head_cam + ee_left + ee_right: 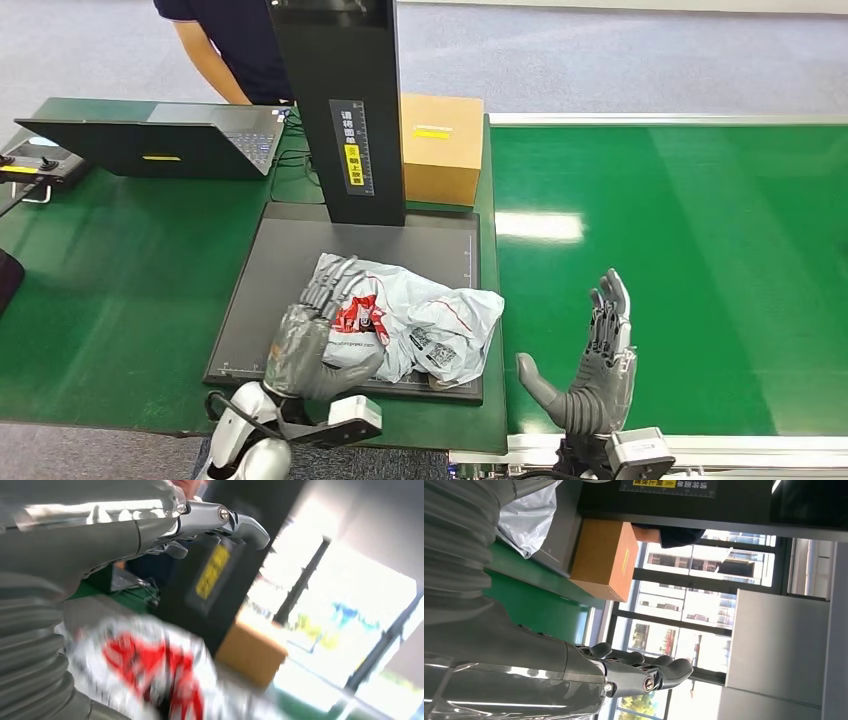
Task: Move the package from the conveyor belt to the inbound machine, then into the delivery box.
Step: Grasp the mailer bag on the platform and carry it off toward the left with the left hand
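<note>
Package [420, 325], a crumpled white plastic bag with red print, lies on the dark scanner plate [270, 270] in the lower middle of the head view, its right end reaching close to the plate's right edge. The plate's black column [340, 100] rises just behind the bag, closing off the upper side; a brown box [441, 145] stands beside the column at upper centre. Right of the plate, past a narrow strip of green table, the belt [690, 250] stretches wide and bare to the right edge of the frame, bordered by pale rails above and below. Left of the plate the green table [120, 270] is open as far as a laptop [170, 140] at upper left, with a small black device [35, 165] at the far left edge. A person [230, 45] in a dark top stands behind the table at the top of the frame.

Left hand [315, 340] moves open above the left end of the bag, fingers tilted up and thumb out over its near edge; it does not grip the plastic. In the left wrist view the bag [150, 665] sits blurred right under the hand [125, 530].

Right hand [592, 370] is raised over the belt's lower left corner, well apart from the bag, fingers straight and together pointing up the frame, thumb spread out to the left, holding nothing.
</note>
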